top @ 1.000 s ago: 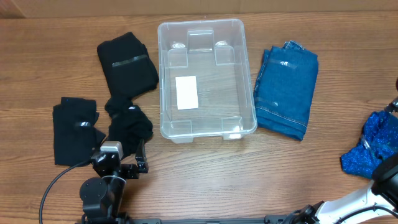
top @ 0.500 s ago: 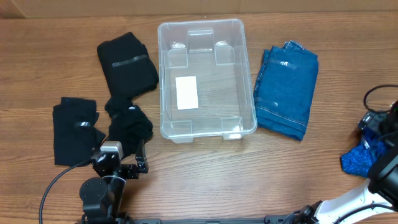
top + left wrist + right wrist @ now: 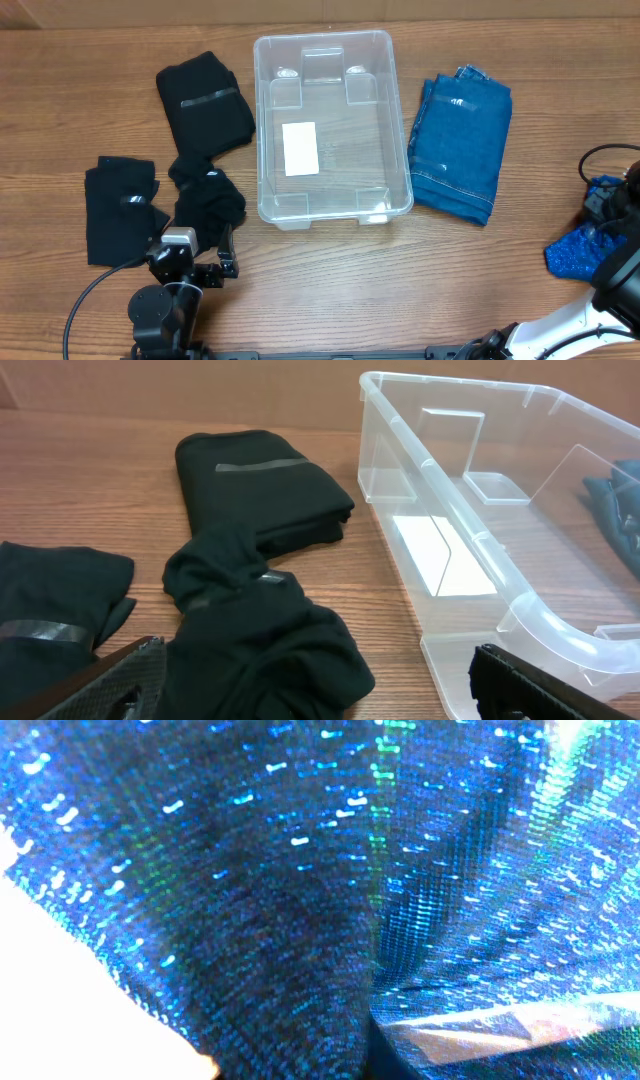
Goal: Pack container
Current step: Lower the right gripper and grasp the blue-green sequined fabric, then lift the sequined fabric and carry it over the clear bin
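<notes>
Overhead, the container [image 3: 350,150] is seen at the middle of the table [image 3: 330,290], toward 12 o'clock, upright and empty, with the white label [image 3: 300,148] showing through its floor. It is judged to be light and stiff, its clear plastic smooth and probably slippery to pinch on a wall. If it had to be shifted, the thick rim would be the surest hold. Folded jeans [image 3: 460,145] lie just beside it at 3 o'clock, and a crumpled black garment [image 3: 207,195] lies near its corner at 8 o'clock. The left gripper [image 3: 315,655] is held above the table at 7 o'clock, nearly level and aimed between that garment and the container, its fingers spread wide with nothing between them. The right gripper [image 3: 606,207] is down at the 4 o'clock edge, against the blue sequinned cloth [image 3: 585,250] — its wrist view is filled by that cloth, so it cannot be told whether the fingers are closed.
</notes>
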`<state>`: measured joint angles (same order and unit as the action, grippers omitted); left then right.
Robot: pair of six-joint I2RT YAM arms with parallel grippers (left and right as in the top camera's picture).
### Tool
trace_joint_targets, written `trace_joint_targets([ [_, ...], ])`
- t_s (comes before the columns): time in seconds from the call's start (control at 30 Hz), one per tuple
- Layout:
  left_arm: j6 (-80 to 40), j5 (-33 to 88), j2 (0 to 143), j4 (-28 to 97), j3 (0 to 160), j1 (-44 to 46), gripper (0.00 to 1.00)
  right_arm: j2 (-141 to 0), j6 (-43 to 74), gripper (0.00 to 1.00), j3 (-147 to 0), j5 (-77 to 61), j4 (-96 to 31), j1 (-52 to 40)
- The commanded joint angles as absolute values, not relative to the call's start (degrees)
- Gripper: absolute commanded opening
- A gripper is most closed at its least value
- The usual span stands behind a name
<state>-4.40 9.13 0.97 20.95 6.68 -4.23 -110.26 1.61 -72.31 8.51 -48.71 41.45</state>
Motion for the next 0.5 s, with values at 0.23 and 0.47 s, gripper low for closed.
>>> trace_joint_targets([
  [0.23,-4.9,8.5,0.6,20.6,6.2,-4.6,1.00,-106.5,6.0,0.04,-91.1,2.5,-62.2,40.3],
  [0.47,-4.9,8.5,0.6,20.6,6.2,-4.6,1.00,-106.3,6.0,0.04,-108.6,2.9,-75.5,32.0],
])
